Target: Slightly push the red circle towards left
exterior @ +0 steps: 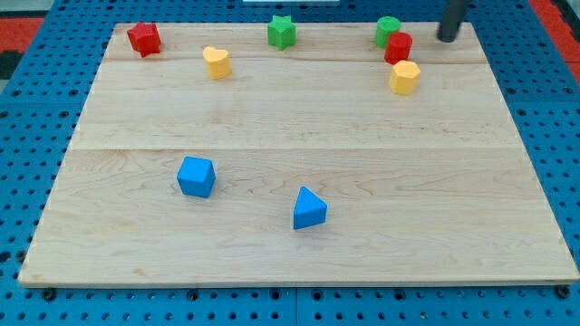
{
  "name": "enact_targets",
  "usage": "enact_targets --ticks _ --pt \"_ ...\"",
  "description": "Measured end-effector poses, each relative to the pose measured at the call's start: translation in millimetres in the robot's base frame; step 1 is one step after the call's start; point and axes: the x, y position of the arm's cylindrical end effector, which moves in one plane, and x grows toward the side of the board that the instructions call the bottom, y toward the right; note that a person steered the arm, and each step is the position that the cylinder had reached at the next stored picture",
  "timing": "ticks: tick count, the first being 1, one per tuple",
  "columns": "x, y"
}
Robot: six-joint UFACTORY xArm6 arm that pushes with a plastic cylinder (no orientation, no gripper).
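The red circle (398, 46) stands near the view's top right, touching the green circle (388, 30) just above-left of it and close above the yellow hexagon (404, 77). My tip (447, 38) is at the board's top edge, a short way to the right of the red circle and apart from it.
A red star (144, 39) sits at the top left, a yellow heart (217, 62) right of it, a green star (282, 32) at top centre. A blue cube (196, 176) and a blue triangle (309, 208) lie lower on the wooden board (299, 127).
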Motion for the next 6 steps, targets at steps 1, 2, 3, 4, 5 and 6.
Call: enact_targets --ticks 1,2,3,4,5,6 --pt "44 -69" --pt "95 -106" --pt "126 -126" --pt "228 -81" --pt "327 -102" --pt "345 -203"
